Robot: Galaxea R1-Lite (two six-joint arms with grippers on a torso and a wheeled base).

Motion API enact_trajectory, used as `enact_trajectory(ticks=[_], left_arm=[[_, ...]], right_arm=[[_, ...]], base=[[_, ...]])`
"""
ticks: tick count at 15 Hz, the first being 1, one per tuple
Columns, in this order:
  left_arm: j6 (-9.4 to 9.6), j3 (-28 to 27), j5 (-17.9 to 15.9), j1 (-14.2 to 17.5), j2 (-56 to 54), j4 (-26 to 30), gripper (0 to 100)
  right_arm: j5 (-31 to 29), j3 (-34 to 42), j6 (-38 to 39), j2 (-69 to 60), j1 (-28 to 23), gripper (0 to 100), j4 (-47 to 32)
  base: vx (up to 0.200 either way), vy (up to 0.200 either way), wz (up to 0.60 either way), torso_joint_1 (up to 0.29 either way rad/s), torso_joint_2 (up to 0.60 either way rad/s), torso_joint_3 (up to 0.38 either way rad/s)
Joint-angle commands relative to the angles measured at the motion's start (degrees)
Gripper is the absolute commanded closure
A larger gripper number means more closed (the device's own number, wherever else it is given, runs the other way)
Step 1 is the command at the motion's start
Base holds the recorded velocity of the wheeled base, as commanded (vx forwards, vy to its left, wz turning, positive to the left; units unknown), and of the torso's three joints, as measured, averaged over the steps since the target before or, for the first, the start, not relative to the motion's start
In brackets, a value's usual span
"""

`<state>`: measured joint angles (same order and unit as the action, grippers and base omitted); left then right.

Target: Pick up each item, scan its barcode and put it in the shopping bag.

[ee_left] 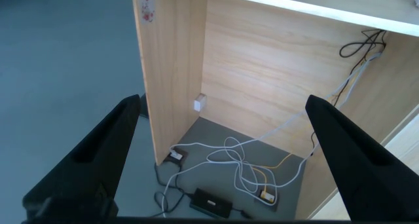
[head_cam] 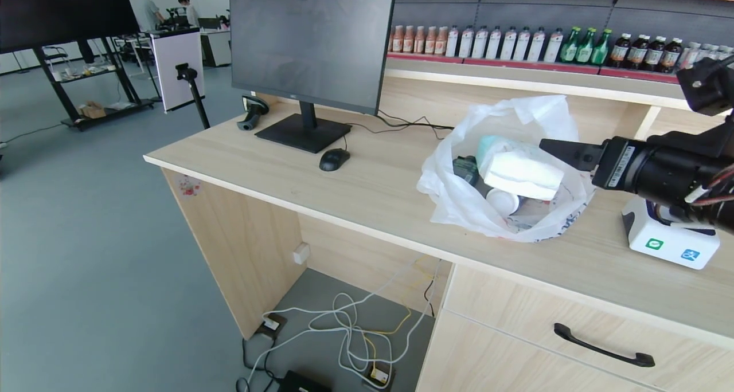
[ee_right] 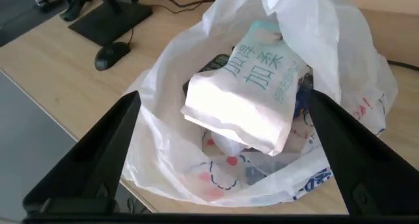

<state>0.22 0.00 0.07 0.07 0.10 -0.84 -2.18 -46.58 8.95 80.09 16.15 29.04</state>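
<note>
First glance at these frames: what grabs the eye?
The white shopping bag on the counter, full of goods, with a white pack on top. The right tool is open and points into the bag from its right side. A big dark monitor stands on the counter, left of the bag.

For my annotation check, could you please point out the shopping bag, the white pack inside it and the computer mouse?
shopping bag (head_cam: 442, 194): head view, its left wall.
white pack (head_cam: 524, 175): head view, its top face.
computer mouse (head_cam: 334, 159): head view, its back.
</note>
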Motion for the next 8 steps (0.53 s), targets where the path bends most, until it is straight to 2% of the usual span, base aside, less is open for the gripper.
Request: enact_trajectory(ticks=[1, 3, 6, 8], left_arm=[[-0.04, 0.0, 0.0, 0.1, 0.0, 0.0, 0], [0.04, 0.0, 0.0, 0.1, 0.0, 0.0, 0], [0.13, 0.0, 0.0, 0.0, 0.0, 0.1, 0], [0.22, 0.0, 0.0, 0.1, 0.0, 0.1, 0]], right_arm=[[6.0, 14.4, -4.6, -14.9, 0.6, 0, 3.5], [11.2, 21.6, -8.1, -21.3, 3.6, 0, 3.5], [11.4, 33.0, -10.2, -30.1, 13.5, 0, 3.4], [11.3, 38.9, -12.5, -33.9, 14.6, 0, 3.4]], base=[[0.000, 0.000, 0.00, 0.000, 0.00, 0.000], [0.000, 0.000, 0.00, 0.000, 0.00, 0.000], [0.000, 0.000, 0.00, 0.000, 0.00, 0.000], [0.000, 0.000, 0.00, 0.000, 0.00, 0.000]])
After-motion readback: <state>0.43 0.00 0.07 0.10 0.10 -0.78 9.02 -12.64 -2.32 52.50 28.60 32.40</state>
